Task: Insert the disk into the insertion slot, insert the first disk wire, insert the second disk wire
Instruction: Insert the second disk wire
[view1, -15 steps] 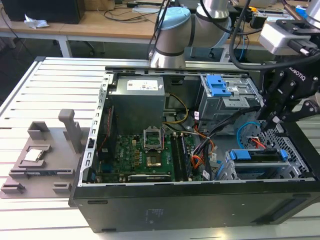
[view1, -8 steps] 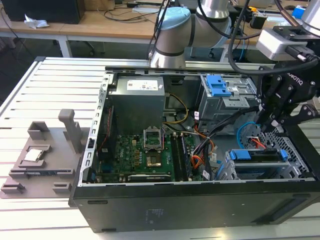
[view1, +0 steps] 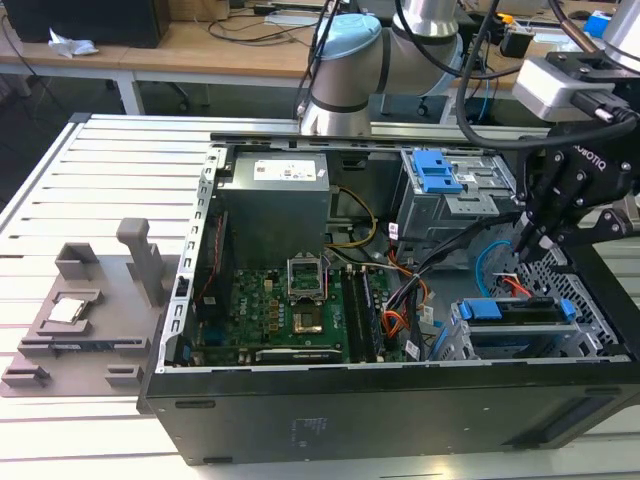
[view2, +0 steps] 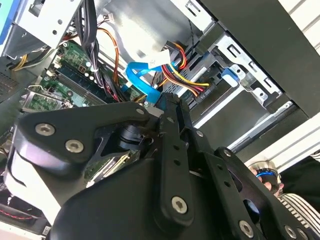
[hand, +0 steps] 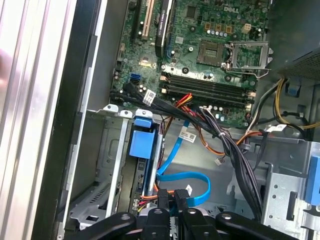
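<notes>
the computer case (view1: 400, 410) lies open on the slatted metal table (view1: 100, 160), with the green motherboard (view1: 285, 310) seen inside. the disk (view1: 520, 312) in its blue caddy sits already in the insertion slot (view1: 500, 335), the silver perforated cage at the exterior view's right, near the front wall of the case. in the first wrist view the blue caddy tab (hand: 140, 142) shows at the end of the disk, inside the cage (hand: 107, 165).

the gripper (view1: 528, 238) hangs just above the back end of the disk, beside the taller grey cage (view1: 455, 195) with the blue latch (view1: 437, 172). in the first wrist view its two fingers (hand: 164, 200) stand very narrow, nearly together, and they seem to pinch the end of a flat blue cable right at the edge of the disk; i cannot tell for sure if the connector is already seated. the flat blue cable (hand: 187, 177) loops just beside the fingers and goes up toward the motherboard. in the second wrist view the same blue cable (view2: 142, 80) and a bundle of coloured wires (view2: 177, 70) meet just beyond the fingertips (view2: 167, 100).

on the exterior view's left, a grey fixture (view1: 85, 310) with upright blocks rests on the table
</notes>
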